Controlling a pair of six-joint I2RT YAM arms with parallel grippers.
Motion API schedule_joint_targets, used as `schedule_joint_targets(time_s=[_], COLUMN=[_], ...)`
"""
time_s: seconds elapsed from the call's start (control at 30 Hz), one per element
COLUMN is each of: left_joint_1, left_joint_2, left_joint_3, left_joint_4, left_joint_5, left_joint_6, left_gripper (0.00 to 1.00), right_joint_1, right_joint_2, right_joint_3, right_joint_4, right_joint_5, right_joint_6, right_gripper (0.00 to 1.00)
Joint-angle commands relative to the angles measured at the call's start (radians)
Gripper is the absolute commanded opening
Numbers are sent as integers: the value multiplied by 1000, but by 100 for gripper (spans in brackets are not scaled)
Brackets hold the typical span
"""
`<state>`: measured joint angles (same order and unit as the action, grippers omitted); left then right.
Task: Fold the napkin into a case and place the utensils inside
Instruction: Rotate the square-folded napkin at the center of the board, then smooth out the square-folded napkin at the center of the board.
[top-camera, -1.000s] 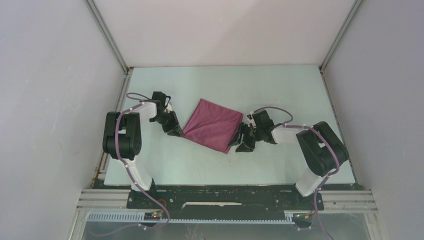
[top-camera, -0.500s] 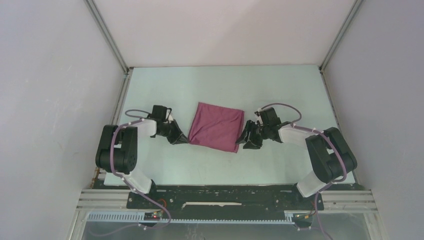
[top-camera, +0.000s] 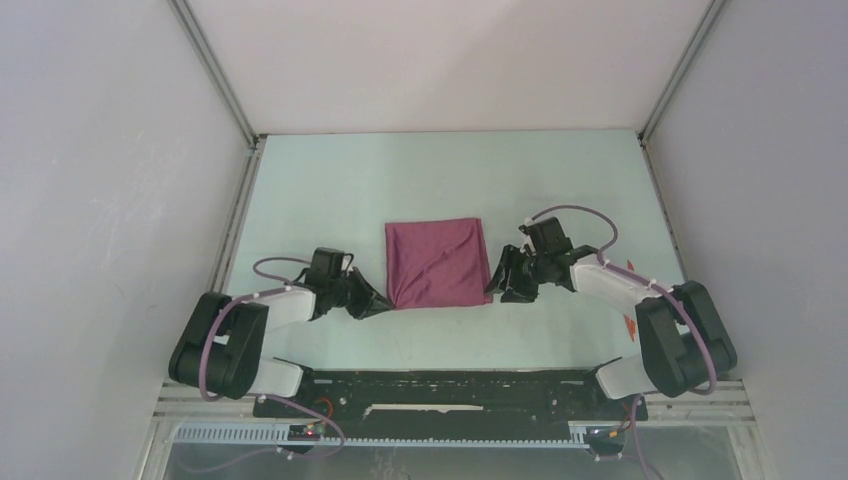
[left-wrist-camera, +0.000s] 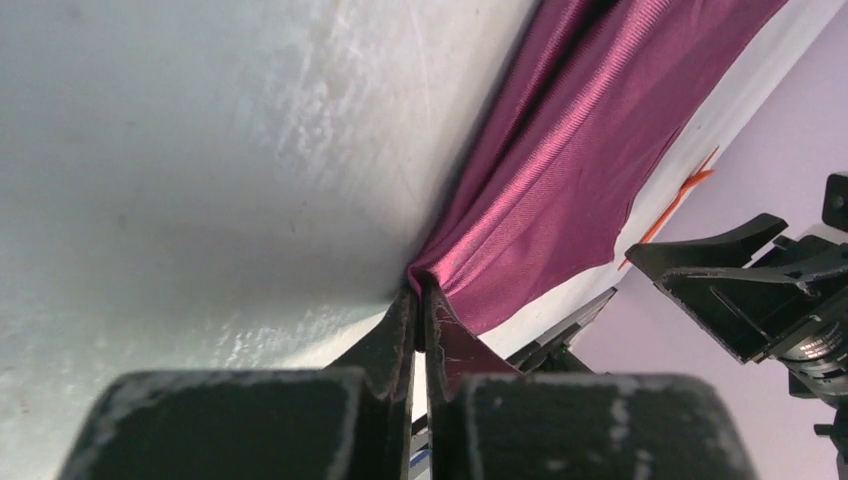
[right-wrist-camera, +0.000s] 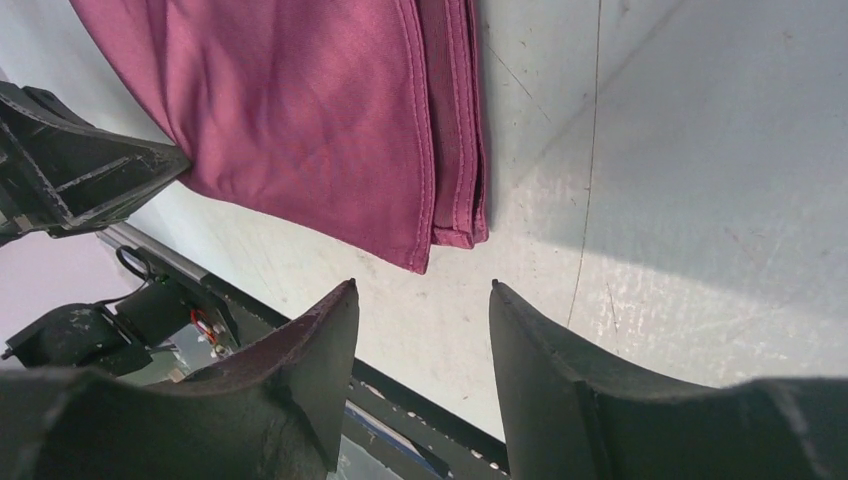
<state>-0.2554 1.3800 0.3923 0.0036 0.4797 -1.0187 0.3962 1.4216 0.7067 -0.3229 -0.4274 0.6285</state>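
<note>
The maroon napkin (top-camera: 437, 263) lies flat mid-table, folded to a rough square, its stacked hems showing along one side (right-wrist-camera: 455, 120). My left gripper (top-camera: 379, 300) is shut on its near-left corner, the cloth pinched between the fingertips (left-wrist-camera: 420, 288) and pulled into ridges (left-wrist-camera: 560, 170). My right gripper (top-camera: 498, 285) stands open just off the near-right corner, which lies ahead of its gap (right-wrist-camera: 423, 284) without touching. A thin orange sliver, which may be the utensils (top-camera: 632, 325), shows beside the right arm's elbow, also seen far off as an orange streak (left-wrist-camera: 685, 190).
The black base rail (top-camera: 450, 385) runs along the near edge, close behind both grippers. White enclosure walls (top-camera: 120, 200) stand left, right and back. Bare pale table (top-camera: 450, 170) stretches beyond the napkin.
The left gripper shut on the napkin's corner. The left arm swung toward the near edge, and the napkin turned from a slant to square with the table.
</note>
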Motion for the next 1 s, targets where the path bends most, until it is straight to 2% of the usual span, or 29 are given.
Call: schedule_joint_targets(time_s=[0.0, 0.1, 0.17, 0.23, 0.4, 0.53, 0.63, 0.8, 0.97], left_joint_1=[-42, -47, -46, -45, -26, -10, -10, -12, -9], left_joint_2=[14, -28, -69, -117, -232, -160, -41, 146, 309], left_joint_3=[-32, -25, -2, 24, 118, 301, 413, 486, 576], left_joint_4=[-10, -30, -99, -196, -407, -411, -359, -159, 38], left_joint_5=[-66, -75, -96, -124, -206, -124, -39, 99, 111], left_joint_6=[-38, -25, 16, 63, 186, 296, 301, 224, 125], left_gripper=[9, 30, 47, 59, 74, 74, 69, 58, 61], right_joint_1=[8, -27, -47, -53, -64, -80, -99, -122, -127], right_joint_2=[12, 41, 68, 91, 218, 346, 432, 557, 667], right_joint_3=[-15, -10, 15, 60, 224, 405, 516, 610, 650], right_joint_4=[4, 52, 60, 49, 77, 65, 53, 219, 440], right_joint_5=[-5, -31, -39, -12, 9, 28, 4, -272, -379], right_joint_6=[-37, -38, -55, -83, -138, -166, -190, -79, 68], right_gripper=[60, 61, 62, 63, 66, 66, 67, 66, 72])
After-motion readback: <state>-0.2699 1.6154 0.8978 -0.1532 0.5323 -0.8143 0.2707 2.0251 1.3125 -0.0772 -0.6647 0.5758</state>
